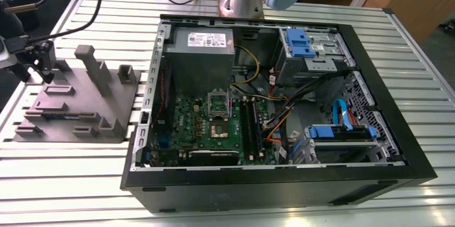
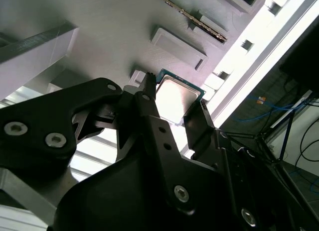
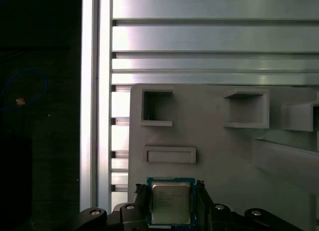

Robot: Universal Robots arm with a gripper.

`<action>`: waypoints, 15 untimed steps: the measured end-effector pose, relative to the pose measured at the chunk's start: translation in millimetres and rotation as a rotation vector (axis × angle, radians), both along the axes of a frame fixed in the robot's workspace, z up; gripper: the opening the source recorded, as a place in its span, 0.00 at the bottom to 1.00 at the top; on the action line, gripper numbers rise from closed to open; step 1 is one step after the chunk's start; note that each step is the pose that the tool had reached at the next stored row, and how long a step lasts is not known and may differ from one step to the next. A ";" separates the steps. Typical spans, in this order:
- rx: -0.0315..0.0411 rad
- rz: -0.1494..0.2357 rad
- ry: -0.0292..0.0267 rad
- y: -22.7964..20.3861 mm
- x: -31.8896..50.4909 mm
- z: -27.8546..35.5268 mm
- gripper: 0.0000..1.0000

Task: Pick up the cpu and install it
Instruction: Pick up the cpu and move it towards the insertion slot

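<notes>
While the arm reaches to the exterior view's left, the gripper [image 1: 45,72] hangs low over a grey moulded holder [image 1: 85,115] that lies on the slotted aluminium table [image 1: 71,184]. In both wrist views the cpu [image 3: 170,203] sits between the two black fingers [image 3: 141,201], with its silvery top facing the cameras and a thin blue-green rim around it. The fingers are closed against two opposite edges of the chip, one on each side, so the gripper pinches it. The grey surface of the holder is directly behind the chip (I cannot tell if the chip rests on it or is already a little above it). Near the chip, the holder has a shallow rectangular pocket [image 3: 170,155] and some deeper square pockets.

In the exterior view, the open computer case [image 1: 284,184] stands just beside the holder, toward the exterior view's right. Inside it lies the green circuit board [image 1: 192,126], and on the board the metal socket frame [image 1: 219,129] shows a dark centre. The cpu is well apart from this socket, outside the case.
</notes>
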State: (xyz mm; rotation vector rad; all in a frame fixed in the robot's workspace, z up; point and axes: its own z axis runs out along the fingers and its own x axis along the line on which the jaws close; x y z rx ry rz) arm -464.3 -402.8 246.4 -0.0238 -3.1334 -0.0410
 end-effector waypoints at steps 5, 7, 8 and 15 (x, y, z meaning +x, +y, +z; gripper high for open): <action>0.0000 0.000 -0.0001 0.0 0.0 1.4 0.47; 0.0000 0.000 -0.0001 0.0 0.0 2.0 0.47; 0.0000 0.000 -0.0001 0.0 0.0 2.3 0.47; 0.0001 0.000 -0.0001 0.0 0.0 4.1 0.47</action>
